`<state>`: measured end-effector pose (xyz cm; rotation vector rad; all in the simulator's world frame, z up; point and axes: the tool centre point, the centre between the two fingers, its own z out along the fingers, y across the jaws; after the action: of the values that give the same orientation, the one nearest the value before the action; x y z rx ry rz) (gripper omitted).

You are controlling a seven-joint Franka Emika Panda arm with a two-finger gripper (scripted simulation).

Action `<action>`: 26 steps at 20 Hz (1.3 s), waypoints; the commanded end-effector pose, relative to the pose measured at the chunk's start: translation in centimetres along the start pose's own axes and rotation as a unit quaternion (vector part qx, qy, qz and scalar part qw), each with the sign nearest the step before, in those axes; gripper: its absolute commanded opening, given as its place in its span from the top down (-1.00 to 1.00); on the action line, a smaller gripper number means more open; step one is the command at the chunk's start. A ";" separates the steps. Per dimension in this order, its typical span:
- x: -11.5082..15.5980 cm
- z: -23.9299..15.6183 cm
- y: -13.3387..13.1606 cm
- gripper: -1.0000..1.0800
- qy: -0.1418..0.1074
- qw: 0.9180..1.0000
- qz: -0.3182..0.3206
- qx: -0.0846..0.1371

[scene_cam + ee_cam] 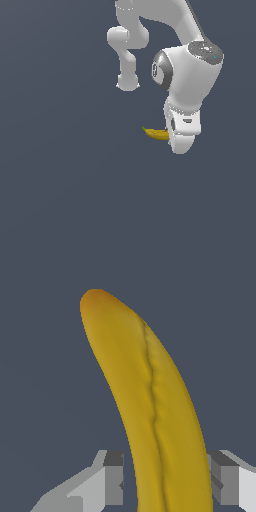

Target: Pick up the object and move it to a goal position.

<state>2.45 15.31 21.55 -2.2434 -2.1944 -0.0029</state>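
**Arm bent down, banana between the fingers**

Arm folded, wrist pointing down, gripper (176, 134) low over the ground. One banana (157, 133) sticks out toward the exterior view's left, green stem outermost. Wrist view: jaws narrow, one finger (114, 478) on each flank of the banana (155, 406); contact on one side is unclear. Plain dark blue-grey ground (65, 190). One arm.

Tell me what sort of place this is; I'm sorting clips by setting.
Most likely a bare simulated test scene, not a real room: a flat, featureless grey-blue ground, a smooth white rendered arm, and a single banana between the gripper fingers.
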 end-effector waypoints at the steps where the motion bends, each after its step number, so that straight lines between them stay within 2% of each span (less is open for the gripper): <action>1: 1.0 -1.6 0.9 1.00 0.000 1.000 0.001 0.000; 14: 5.1 -7.6 4.5 1.00 -0.001 1.000 0.001 0.000; 26: 7.5 -11.0 6.8 1.00 -0.002 1.000 0.002 0.000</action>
<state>9.18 22.45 32.14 -2.2475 -2.1924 0.0025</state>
